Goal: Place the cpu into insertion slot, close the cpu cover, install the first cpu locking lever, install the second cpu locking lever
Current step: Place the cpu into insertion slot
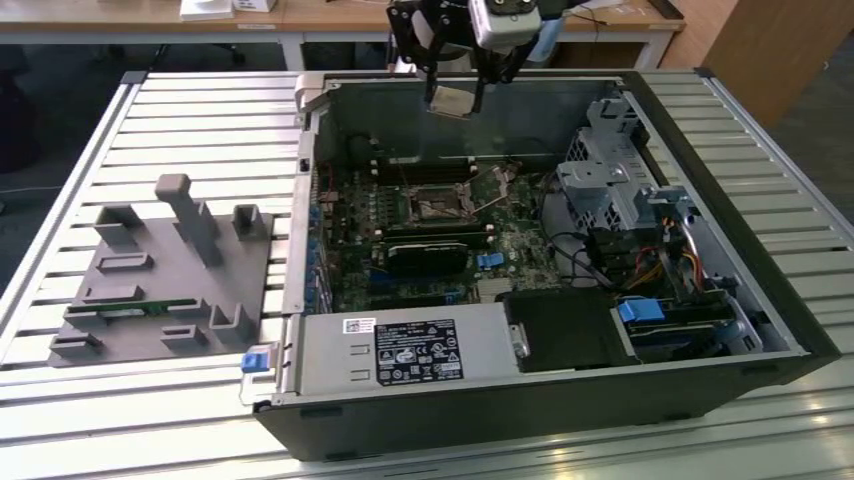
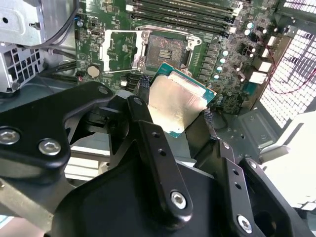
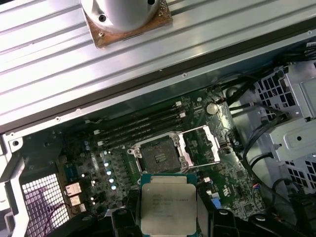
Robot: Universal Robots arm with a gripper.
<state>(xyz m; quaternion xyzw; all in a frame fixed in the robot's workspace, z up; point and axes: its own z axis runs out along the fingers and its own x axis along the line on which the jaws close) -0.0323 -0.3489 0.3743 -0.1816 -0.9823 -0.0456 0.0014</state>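
My gripper (image 1: 454, 92) hangs above the back wall of the open computer case (image 1: 787, 300), shut on the cpu (image 1: 451, 100), a flat square chip with a pale metal top. In both wrist views the cpu (image 2: 174, 104) (image 3: 168, 200) sits between the black fingers (image 2: 148, 138), well above the green board. The insertion slot (image 1: 434, 207) (image 2: 165, 49) (image 3: 158, 155) lies bare with its dark centre showing. The cpu cover (image 2: 120, 49) (image 3: 200, 145), a silvery window frame, is folded open beside the slot.
Memory slots (image 3: 143, 126) run along one side of the socket. A black block (image 1: 427, 255), a power supply (image 1: 400, 352), a drive cage (image 1: 621, 185) and loose cables (image 1: 587, 255) crowd the case. A grey fixture (image 1: 160, 270) stands on the slatted table at the exterior view's left.
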